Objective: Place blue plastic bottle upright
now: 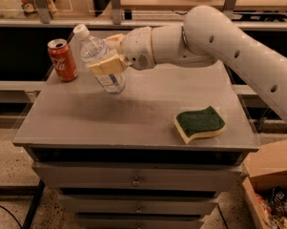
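Note:
The blue plastic bottle (101,61) is clear with a white cap and is held nearly upright, tilted a little to the left, its base just at or above the grey cabinet top (133,113). My gripper (109,54) is shut on the bottle's middle, with tan fingers (107,65) on either side of it. The white arm reaches in from the right. The red soda can (63,59) stands upright just left of the bottle.
A green and yellow sponge (200,123) lies at the front right of the cabinet top. Drawers are below the top. A cardboard box (271,175) sits on the floor at the lower right. A shelf rail runs behind the cabinet.

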